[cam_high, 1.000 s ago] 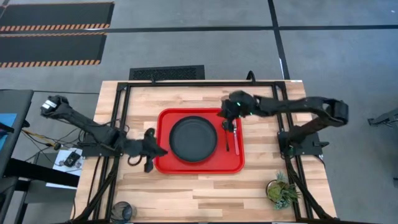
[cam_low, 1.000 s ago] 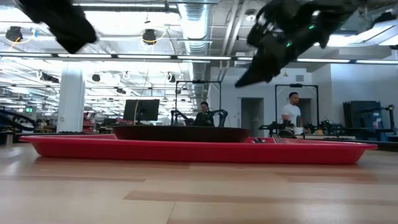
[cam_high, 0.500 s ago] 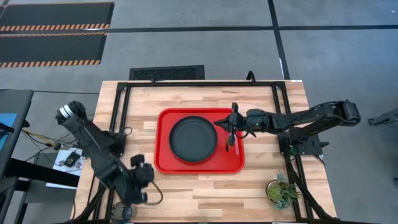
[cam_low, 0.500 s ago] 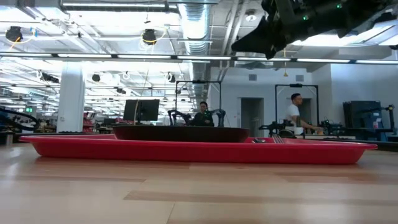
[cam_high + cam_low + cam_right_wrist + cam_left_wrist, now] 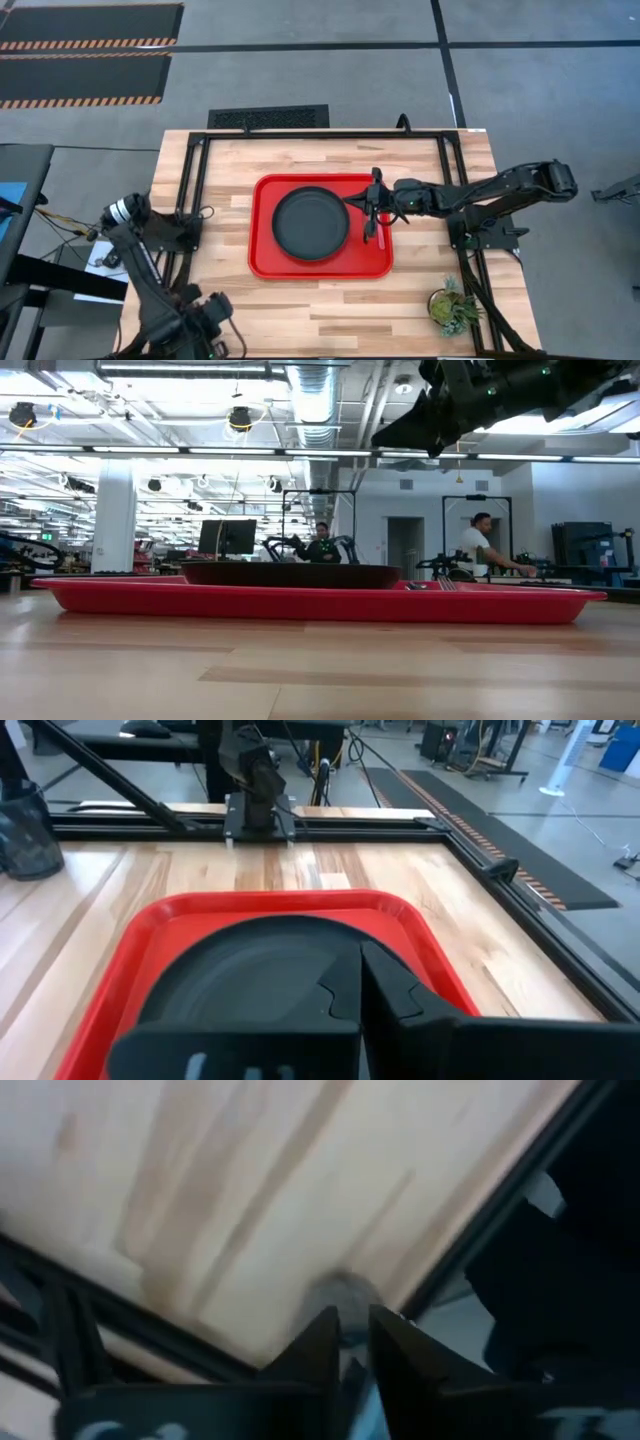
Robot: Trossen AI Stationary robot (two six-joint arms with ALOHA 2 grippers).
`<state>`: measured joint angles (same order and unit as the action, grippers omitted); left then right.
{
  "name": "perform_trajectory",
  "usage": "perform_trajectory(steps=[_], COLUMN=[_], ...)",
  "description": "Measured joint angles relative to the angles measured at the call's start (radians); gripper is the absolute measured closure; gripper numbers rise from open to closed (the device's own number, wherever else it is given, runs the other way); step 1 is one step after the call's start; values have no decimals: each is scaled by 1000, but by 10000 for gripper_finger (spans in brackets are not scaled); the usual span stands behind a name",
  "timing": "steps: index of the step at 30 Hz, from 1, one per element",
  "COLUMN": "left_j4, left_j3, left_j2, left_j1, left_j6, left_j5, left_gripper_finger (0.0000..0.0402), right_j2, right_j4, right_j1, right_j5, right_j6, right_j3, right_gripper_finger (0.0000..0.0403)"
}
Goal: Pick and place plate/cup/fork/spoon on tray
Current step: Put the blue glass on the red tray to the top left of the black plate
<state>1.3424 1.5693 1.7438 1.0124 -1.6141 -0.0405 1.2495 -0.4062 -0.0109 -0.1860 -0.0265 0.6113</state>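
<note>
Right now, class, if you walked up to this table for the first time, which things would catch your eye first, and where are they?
The bright red tray sits mid-table on the pale wooden table, with the round dark plate inside it. The fork lies in the tray's right part, under the right claw, which hovers shut above it. The left claw hangs by the table's near-left corner, where the small dark cup stands.

Red tray [image 5: 263,262], dark grey-black plate [image 5: 311,223], pale wood table [image 5: 400,308].

Bright even overhead light; soft shadows; left wrist view blurred.
</note>
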Motion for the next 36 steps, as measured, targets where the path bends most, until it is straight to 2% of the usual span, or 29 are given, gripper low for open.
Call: perform_trajectory(steps=[6,17,23,28,36], left_j4=[-3,-52,-62,-61,-114], left_j3=[26,26,26,28,29], left_j2=[10,12,64,84,89], left_j1=[53,75,78,78,87], left_j6=[-95,-115,-123,-136,-146], left_j5=[17,20,107,121,106], left_gripper_finger=[308,266,237,212,208], right_j2=[0,0,0,0,0], right_j4=[3,4,6,6,7], right_j1=[0,0,0,0,0], right_j5=[0,0,0,1,1], right_j6=[0,1,1,2,3], right_j3=[0,0,0,0,0], right_gripper_finger=[390,389,387,389,386])
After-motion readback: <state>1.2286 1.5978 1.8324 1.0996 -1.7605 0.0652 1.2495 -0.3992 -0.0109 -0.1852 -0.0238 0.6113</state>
